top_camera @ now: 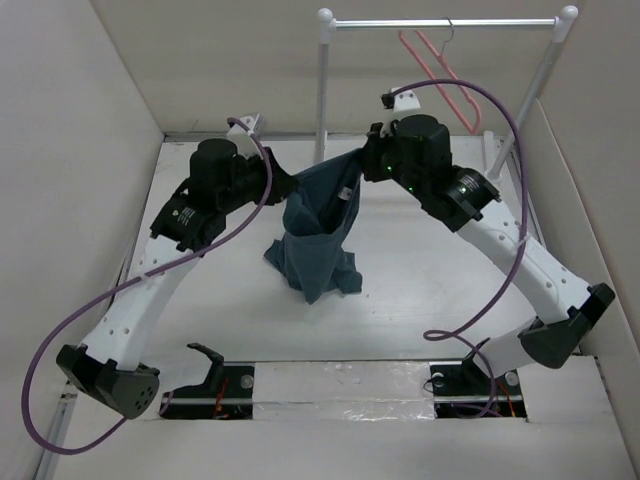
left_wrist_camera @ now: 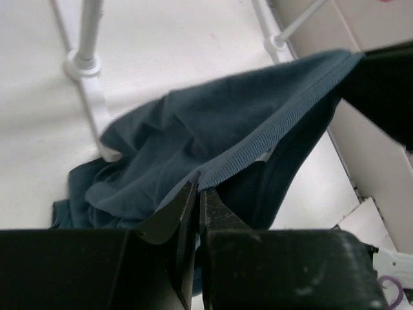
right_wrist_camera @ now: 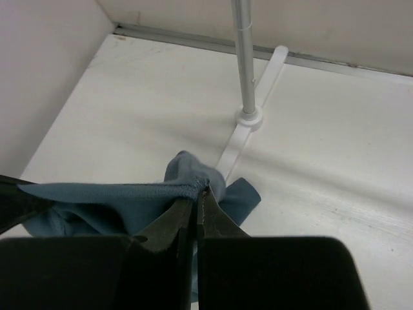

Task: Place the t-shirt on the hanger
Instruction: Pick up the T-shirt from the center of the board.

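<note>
Left wrist view shows the left gripper (left_wrist_camera: 199, 192) clamped on a ribbed edge, seemingly the collar, of the teal t-shirt (left_wrist_camera: 193, 129); right gripper (right_wrist_camera: 195, 195) likewise.

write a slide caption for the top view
Left fingers and right fingers hold the blue t-shirt up between them; pink hanger hangs on the rack

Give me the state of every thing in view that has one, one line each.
t-shirt: lifted by its ribbed edge, stretched between both grippers, lower part bunched on the table.
left gripper: shut on the t-shirt's ribbed edge.
right gripper: shut on the t-shirt's ribbed edge.
clothes rack: upright at the table's far end.
hanger: hanging by its hook from the clothes rack's bar, bare.
</note>
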Tool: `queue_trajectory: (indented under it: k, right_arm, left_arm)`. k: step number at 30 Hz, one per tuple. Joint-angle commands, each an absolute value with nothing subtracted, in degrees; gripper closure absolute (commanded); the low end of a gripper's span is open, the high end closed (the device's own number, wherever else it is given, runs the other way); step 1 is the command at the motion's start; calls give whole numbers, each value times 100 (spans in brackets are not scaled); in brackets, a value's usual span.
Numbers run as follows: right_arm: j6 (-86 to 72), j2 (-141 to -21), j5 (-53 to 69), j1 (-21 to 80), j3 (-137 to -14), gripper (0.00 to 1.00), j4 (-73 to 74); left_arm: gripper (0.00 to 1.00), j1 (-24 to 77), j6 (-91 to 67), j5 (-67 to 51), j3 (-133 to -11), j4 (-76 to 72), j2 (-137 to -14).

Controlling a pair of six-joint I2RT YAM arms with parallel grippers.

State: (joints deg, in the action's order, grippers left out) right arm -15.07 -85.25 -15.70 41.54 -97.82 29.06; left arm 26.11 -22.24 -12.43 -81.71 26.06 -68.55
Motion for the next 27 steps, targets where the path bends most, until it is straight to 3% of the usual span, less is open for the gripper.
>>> queue_trajectory:
  k: [1, 4, 5, 7, 10, 16, 22, 27]
  right_arm:
    - [-1521, -8341, -1118, 3727, -9590, 100, 2813]
    - [-1477, -8288, -116, 3463, -9238, 100, 2462]
    - [-1485, -8288, 129, 3463, -9272, 100, 2452]
    - [-1372, -8349, 263, 3463, -9421, 100, 2557]
    - [-1240, -8525, 343, 3463, -9746, 100, 2812]
    - [-1283, -8710, 615, 3463, -9949, 100, 2848]
    - [-1195, -8859, 1080, 3411, -10195, 100, 2900]
    - [-1195, -8956, 1503, 3209, -10327, 100, 2988]
  left_arm:
    - [100, 2584, -1925, -1643, -7595, 1550, -6460]
    - [100, 2584, -1793, -1784, -7129, 1066, -6442]
    - [95, 2584, -1749, -1775, -6989, 976, -6477]
    - [74, 2584, -1670, -1863, -6926, 766, -6565]
    - [62, 2584, -1617, -2170, -6856, 415, -6706]
    - [24, 2584, -1293, -2750, -6952, 246, -7075]
    - [12, 2584, -538, -2391, -6908, 53, -7382]
    - [12, 2584, -535, -2951, -6838, -412, -7585]
